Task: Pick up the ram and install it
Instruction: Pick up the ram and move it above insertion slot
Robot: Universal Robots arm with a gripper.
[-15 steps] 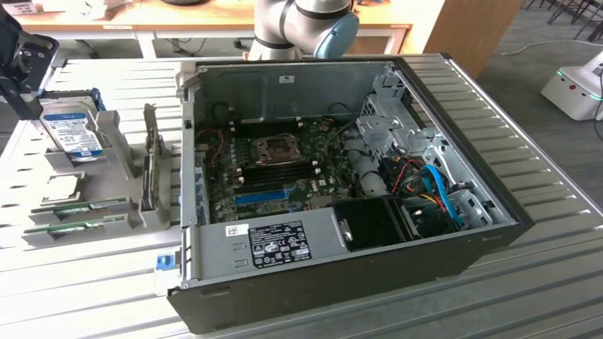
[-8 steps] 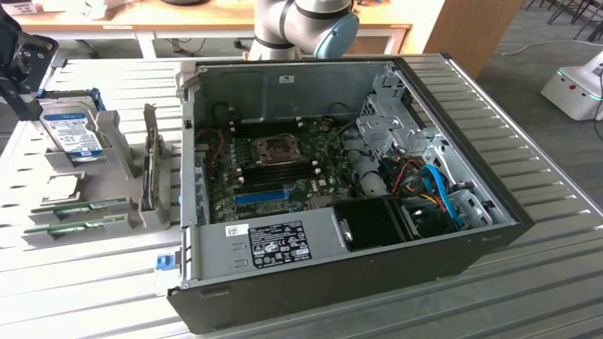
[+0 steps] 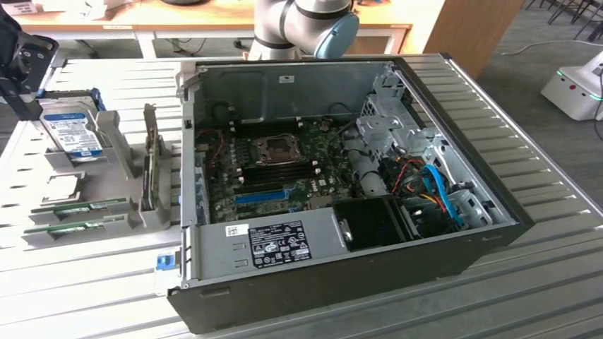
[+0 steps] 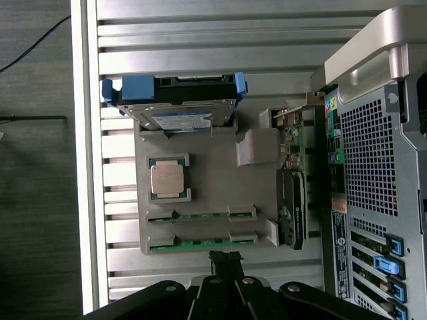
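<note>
Resting on edge in two parallel slots at one end of a grey holder [image 4: 213, 180], two green memory sticks are presented side by side. The ram [image 4: 200, 243] nearest the gripper [image 4: 227, 259] is the outer one, and a second stick [image 4: 200, 216] is seated just beside it. The holder is set on the slatted table [image 3: 527, 282], at the exterior view's left of the open computer case [image 3: 377, 263]. A hard drive [image 4: 177, 120], a processor chip [image 4: 168, 179] and an expansion card [image 4: 292, 200] are also carried by it. The gripper's fingers are seen pressed together with nothing between them, so nothing is held; it hangs above the holder, well clear of the stick. The ram is judged to be very light, thin and stiff, yet easily damaged. Bending or twisting could crack the board, and the small chips and the contact edge are better left unpressed. A hold is best taken across the board's thickness, on the two flat faces near the middle of the exposed upper edge, so that the stick is balanced and upright. The smooth faces may be expected to slip under a weak pinch, and an off-centre hold would likely let the stick tilt. Parts of the stick are covered by the holder's raised blocks, so only the open stretches between them are offered.
</note>
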